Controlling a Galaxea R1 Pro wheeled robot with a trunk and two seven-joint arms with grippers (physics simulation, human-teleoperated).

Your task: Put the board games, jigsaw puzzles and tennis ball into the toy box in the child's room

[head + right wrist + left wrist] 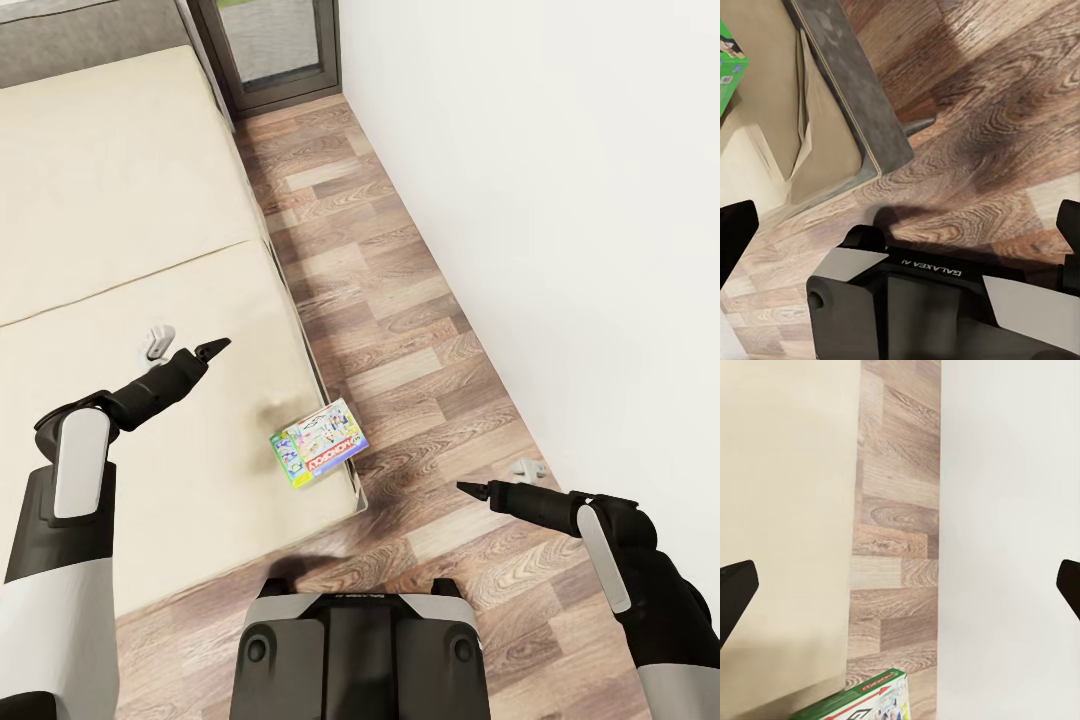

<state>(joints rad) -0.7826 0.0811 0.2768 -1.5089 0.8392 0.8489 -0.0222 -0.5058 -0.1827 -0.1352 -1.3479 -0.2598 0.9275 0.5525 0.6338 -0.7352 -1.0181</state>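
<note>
Seen from the head camera, the robot stands at the foot corner of a wide low bed with a cream mattress (130, 250), both black-and-white arms bent forward at the elbow. The left arm reaches out over the mattress toward one o'clock, its slim black left end effector (218, 348) hanging above bare bedding; in the left wrist view its two dark fingertips (735, 589) sit at opposite edges of the picture, so the jaws stand wide apart and hold nothing. The right arm stretches across the brown wood-plank floor (400, 300), pointing toward nine o'clock, with the right end effector (468, 488) tapering to a point just off the bed's corner; in the right wrist view its fingertips (736, 229) are likewise spread wide and empty, above the robot's grey and black base (907, 300). A flat rectangular green, white and red Monopoly game box (318, 442) lies on the mattress at the near right corner, close to the bed's edge, between the two end effectors and touching neither. A plain white wall (560, 200) runs along the floor at three o'clock, and a dark-framed glass door (270, 45) stands at twelve o'clock.
</note>
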